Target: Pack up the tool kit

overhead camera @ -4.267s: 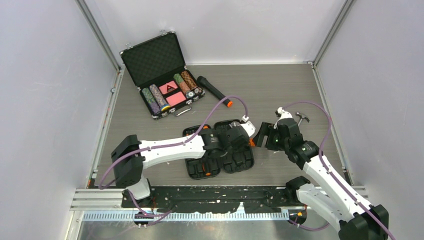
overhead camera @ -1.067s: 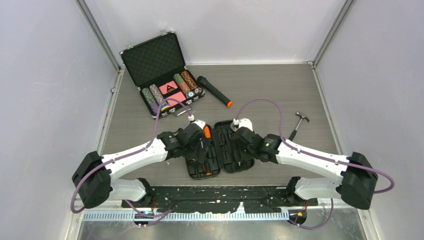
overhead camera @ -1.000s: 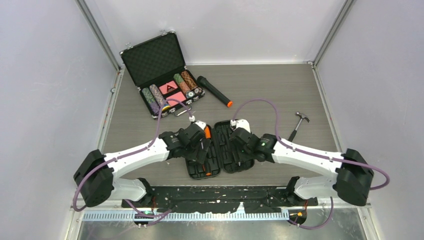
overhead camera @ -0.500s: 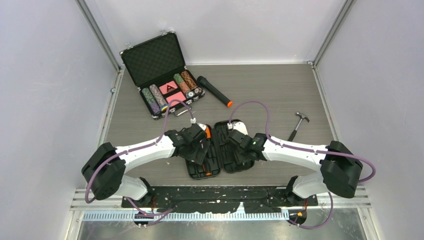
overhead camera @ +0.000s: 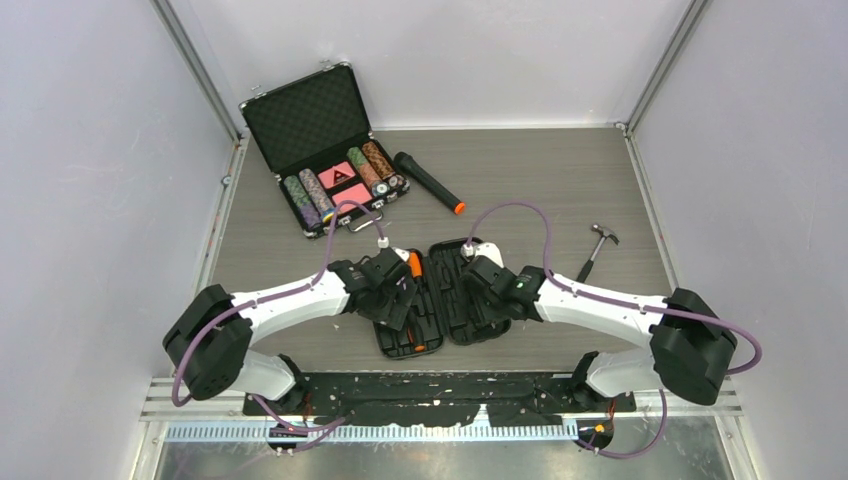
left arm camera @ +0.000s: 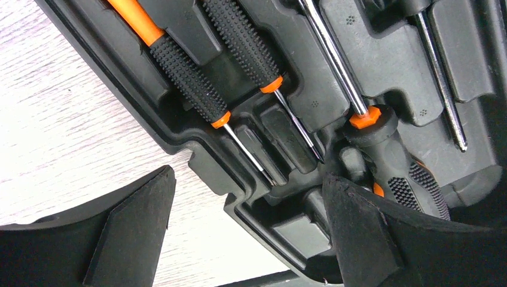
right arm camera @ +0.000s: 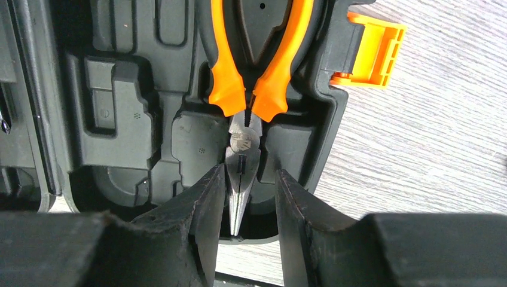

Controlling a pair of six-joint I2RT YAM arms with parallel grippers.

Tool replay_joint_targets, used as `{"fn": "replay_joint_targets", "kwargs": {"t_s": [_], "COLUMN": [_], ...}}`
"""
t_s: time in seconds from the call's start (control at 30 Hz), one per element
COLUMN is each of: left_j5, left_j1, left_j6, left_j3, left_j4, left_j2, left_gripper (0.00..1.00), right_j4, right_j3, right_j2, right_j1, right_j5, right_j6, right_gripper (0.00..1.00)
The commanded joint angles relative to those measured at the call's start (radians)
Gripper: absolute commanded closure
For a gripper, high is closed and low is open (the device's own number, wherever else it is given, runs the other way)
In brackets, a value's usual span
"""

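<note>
The tool kit (overhead camera: pixel 440 300) is a black moulded case lying open near the table's front middle. Its left half (left arm camera: pixel 287 197) holds orange-and-black screwdrivers (left arm camera: pixel 185 78). My left gripper (left arm camera: pixel 248 176) is open wide over that half's corner and holds nothing. In the right half (right arm camera: pixel 119 119), orange-handled needle-nose pliers (right arm camera: pixel 239 149) lie in their slot beside the orange latch (right arm camera: pixel 367 51). My right gripper (right arm camera: pixel 250 170) straddles the pliers' nose, jaws narrow, with a gap showing on the right side. A hammer (overhead camera: pixel 597 250) lies on the table to the right of the case.
An open metal-edged poker chip case (overhead camera: pixel 320 150) stands at the back left. A black flashlight with an orange tip (overhead camera: pixel 430 183) lies beside it. Grey walls enclose the table on three sides. Both arms (overhead camera: pixel 300 295) (overhead camera: pixel 590 300) reach in over the kit.
My right gripper's jaws have narrowed around the pliers' nose and the arm has shifted slightly over the right half. The left gripper has opened over the left half.
</note>
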Motion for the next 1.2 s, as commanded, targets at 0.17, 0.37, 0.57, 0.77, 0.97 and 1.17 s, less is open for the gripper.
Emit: {"fn": "replay_joint_targets", "kwargs": {"t_s": [0.17, 0.37, 0.57, 0.77, 0.97, 1.17], "left_j5": [0.02, 0.026, 0.028, 0.037, 0.042, 0.042], "left_j1": [0.012, 0.011, 0.012, 0.012, 0.012, 0.013], "left_j6": [-0.006, -0.016, -0.024, -0.022, -0.02, -0.019], "left_j3": [-0.014, -0.024, -0.035, -0.039, -0.043, -0.049], "left_j4": [0.024, 0.039, 0.045, 0.043, 0.043, 0.042], "left_j2": [-0.058, -0.084, -0.079, -0.063, -0.044, -0.038], "left_gripper": [0.07, 0.07, 0.07, 0.07, 0.07, 0.07], "right_j4": [0.059, 0.031, 0.079, 0.107, 0.159, 0.204], "right_j3": [-0.023, 0.08, 0.103, 0.116, 0.094, 0.114], "right_j2": [-0.091, -0.143, -0.079, 0.03, 0.087, 0.076], "right_j1": [-0.04, -0.084, -0.152, -0.153, -0.154, -0.138], "right_j5": [-0.15, -0.114, -0.105, -0.111, -0.048, -0.104], "right_j6": [-0.014, -0.051, -0.078, -0.08, -0.046, -0.096], "right_gripper": [0.58, 0.51, 0.55, 0.54, 0.62, 0.64]}}
